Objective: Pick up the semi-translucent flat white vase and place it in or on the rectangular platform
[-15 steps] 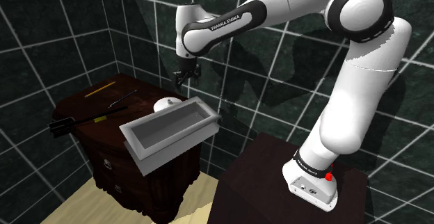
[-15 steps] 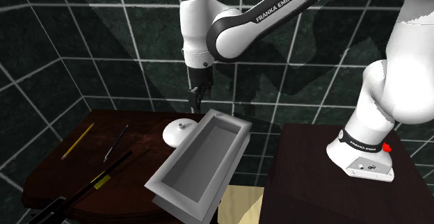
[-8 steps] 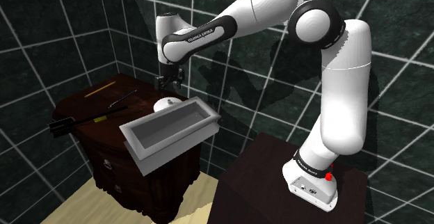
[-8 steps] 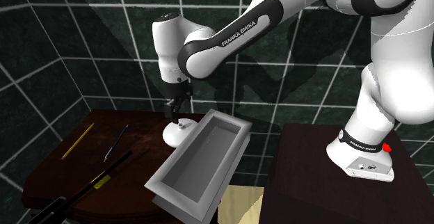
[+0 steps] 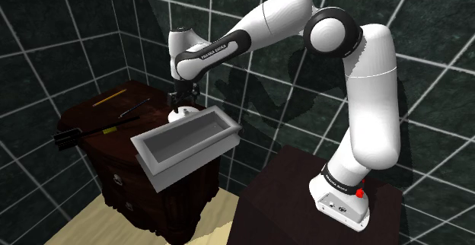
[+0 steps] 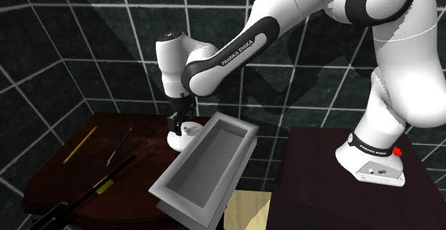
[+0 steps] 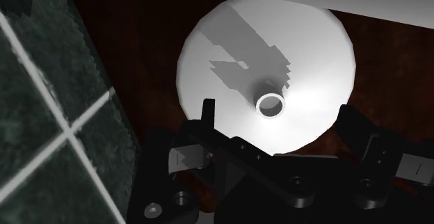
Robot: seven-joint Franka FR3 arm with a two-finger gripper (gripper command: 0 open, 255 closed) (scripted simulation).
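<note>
- Step in hand: the claw (image 6: 174, 126) is hanging directly over the white vase (image 6: 188, 139), so the approach to the grasp is judged to be under way; the lift and transfer are not yet done.
- Claw state: in the wrist view the two black fingers (image 7: 206, 115) are standing apart, one on each side of the vase's neck (image 7: 270, 106), and neither is touching it. Nothing is being held.
- Location of the vase: it is lying flat on the dark counter (image 6: 150, 128), immediately below the claw and just beside the grey platform (image 6: 211, 161).
- Next move, as a judgement: the claw is needing a short descent, then closure on the neck, since the body is too wide and low to pinch. A lift clearing the platform's near wall is then called for.
- Shapes and finishes: the vase is showing as a smooth, shallow white disc with a short tubular neck ending in an open ring. The platform is reading as a matte grey rectangular trough with raised walls and a flanged rim. The counter is showing a dark reddish wood grain.
</note>
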